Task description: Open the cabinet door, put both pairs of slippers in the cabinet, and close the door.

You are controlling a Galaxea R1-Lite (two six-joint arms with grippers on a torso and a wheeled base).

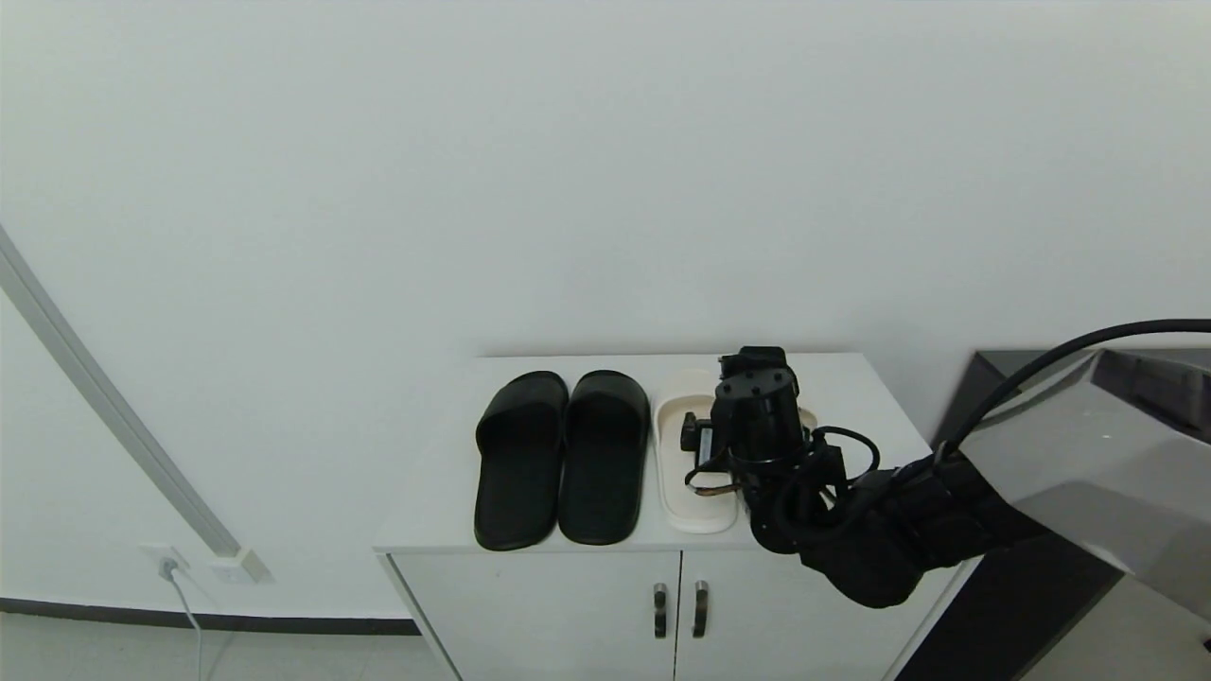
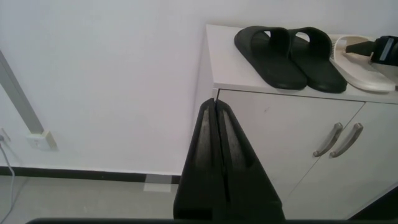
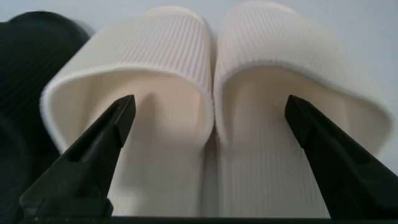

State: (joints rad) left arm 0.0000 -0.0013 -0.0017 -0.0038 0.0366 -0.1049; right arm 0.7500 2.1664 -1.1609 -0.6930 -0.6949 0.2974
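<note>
Cream ribbed slippers (image 3: 180, 68) lie side by side, pressed together, at the right end of the white cabinet's top surface (image 1: 445, 492), toes toward the wall. The right gripper (image 3: 210, 104) hangs low over their heel ends with its fingers (image 3: 93, 155) spread wide apart, one over the middle of each slipper, so only the inner halves of the straps lie between them. Whether the fingers touch the soles cannot be told. Just beside the cream pair, toward the left, sits a pair of black slippers (image 1: 563, 459), also on the surface. Below, the two cabinet doors (image 1: 539, 615) are shut, their handles (image 1: 659, 610) meeting at the middle. The left gripper (image 2: 216, 107) is held off the cabinet's left corner, with its fingers pressed together and holding nothing. A wall socket (image 1: 166, 560) with a cable sits near the floor, well apart.
</note>
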